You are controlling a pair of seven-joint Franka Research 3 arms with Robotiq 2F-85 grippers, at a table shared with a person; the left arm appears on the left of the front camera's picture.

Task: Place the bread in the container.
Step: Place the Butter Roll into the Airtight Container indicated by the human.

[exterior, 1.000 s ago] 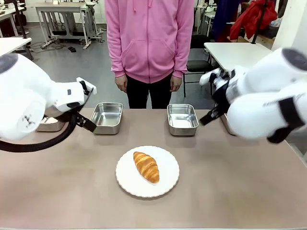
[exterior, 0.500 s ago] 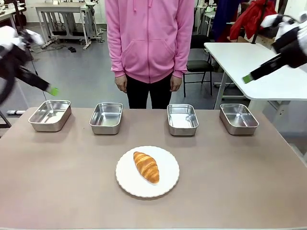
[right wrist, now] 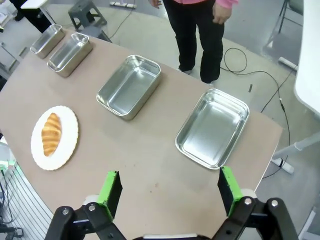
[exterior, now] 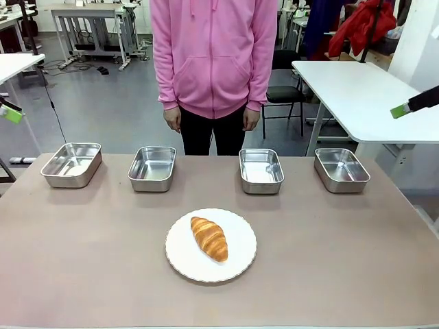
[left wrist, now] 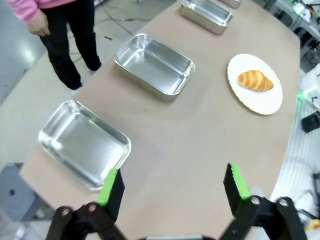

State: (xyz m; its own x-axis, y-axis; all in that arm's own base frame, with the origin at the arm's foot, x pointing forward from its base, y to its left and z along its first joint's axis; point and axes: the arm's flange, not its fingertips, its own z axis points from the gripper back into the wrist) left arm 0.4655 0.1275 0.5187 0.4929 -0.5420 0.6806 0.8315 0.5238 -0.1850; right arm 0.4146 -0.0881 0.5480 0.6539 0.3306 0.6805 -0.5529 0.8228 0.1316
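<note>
The bread (exterior: 209,238), a golden croissant, lies on a round white plate (exterior: 236,259) at the table's middle. Several look-alike steel pans stand in a row along the far side, and the frames do not show which one is the container: far left (exterior: 71,164), then (exterior: 152,168), then (exterior: 261,170), far right (exterior: 341,169). All are bare inside. My left gripper (left wrist: 173,185) hangs open high above the table's left end, to the outer side of the outer pan (left wrist: 85,142). My right gripper (right wrist: 169,187) is open high over the right end, to the right of the pans. The bread (left wrist: 255,80) (right wrist: 50,132) lies far from both.
A person in a pink hoodie (exterior: 214,55) stands at the far edge with both hands down. A white side table (exterior: 357,89) stands at the back right. One green-tipped finger (exterior: 10,113) shows at the left edge, another finger (exterior: 405,108) at the right edge.
Both arms have swung up and outward from over the table to the picture's edges. The bread, plate and pans have not moved.
</note>
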